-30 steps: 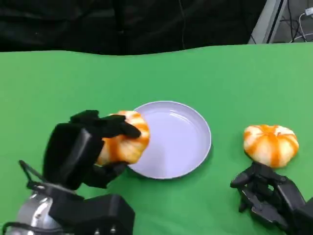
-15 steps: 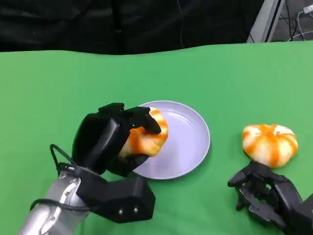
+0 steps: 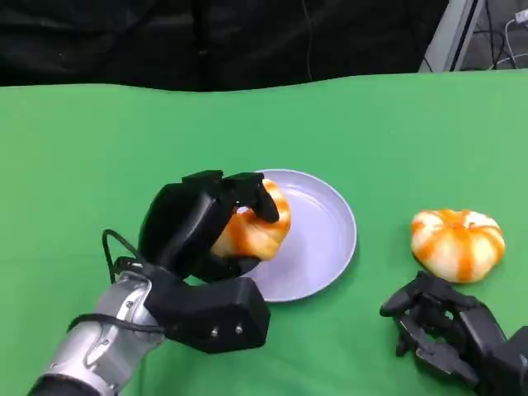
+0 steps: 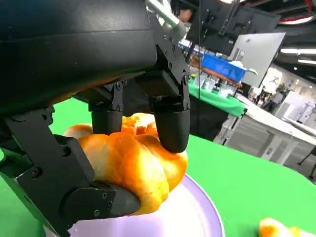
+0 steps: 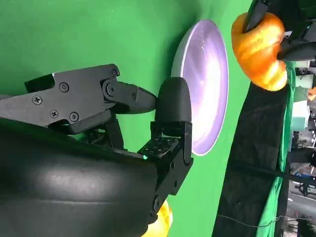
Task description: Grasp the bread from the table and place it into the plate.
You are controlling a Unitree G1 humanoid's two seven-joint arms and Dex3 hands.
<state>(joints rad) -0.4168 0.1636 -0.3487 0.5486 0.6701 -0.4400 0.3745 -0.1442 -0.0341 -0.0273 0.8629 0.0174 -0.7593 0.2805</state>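
- Head view: left hand gripping a bread, held over the left part of the plate; contact with the plate not clear.
- Bread: round, puffy, pale cream with glossy orange stripes running from the top down the sides.
- Left wrist view: fingers pressed on top of the bread, another underneath; lilac plate below.
- Second bread of the same look lying on the green table, right of the plate, apart from it.
- Right hand low near the second bread, holding nothing, fingers closed.
- Right wrist view: fingers closed, plate beyond.
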